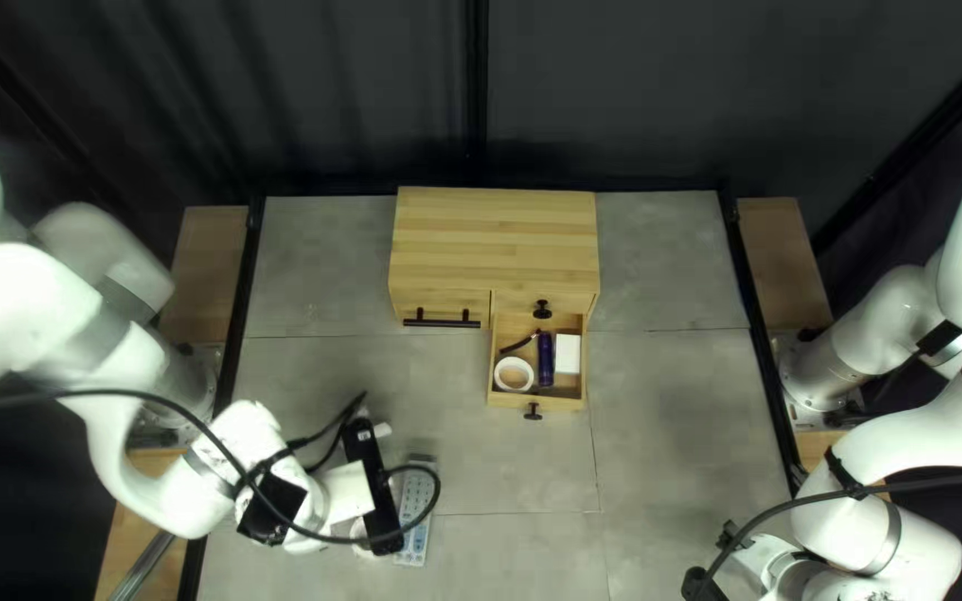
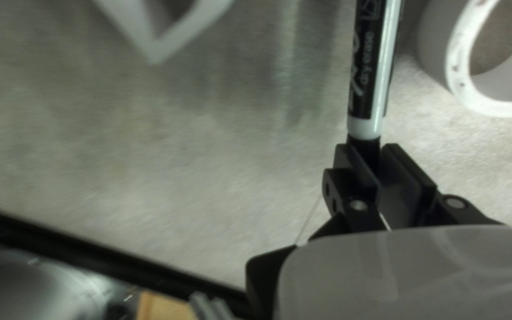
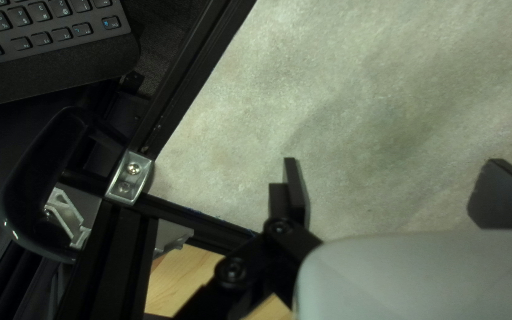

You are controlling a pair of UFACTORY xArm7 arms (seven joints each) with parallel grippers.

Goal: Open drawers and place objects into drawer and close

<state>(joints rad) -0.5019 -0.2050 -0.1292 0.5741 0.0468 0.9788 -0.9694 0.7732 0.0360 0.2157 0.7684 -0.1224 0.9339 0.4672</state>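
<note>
The largest thing I see is the pale wooden cabinet with rectangular top (image 1: 494, 239), and I place the other things from it. Its small square wooden drawer (image 1: 559, 403) is pulled out at the front, on the right half. My right gripper (image 3: 393, 169) is far to the right and in front of the cabinet, with its fingers wide apart and nothing between them. My left gripper (image 2: 367, 151) is in front of the cabinet and to its left, clamped on the black end of the marker. The long pale remote control with many buttons (image 1: 410, 545) lies in front of the cabinet, partly hidden by this arm. The dark blue cylinder (image 1: 546, 358) is in the cabinet's open drawer. The slim white and black plastic marker (image 2: 367, 89) is at my left gripper, so also in front of the cabinet and left. I judge it light, stiff and not fragile, but smooth and round, so with a hold on only one end it could swing or turn. Around the middle of the barrel would be the safer place to take it, before lowering it flat into the drawer.
</note>
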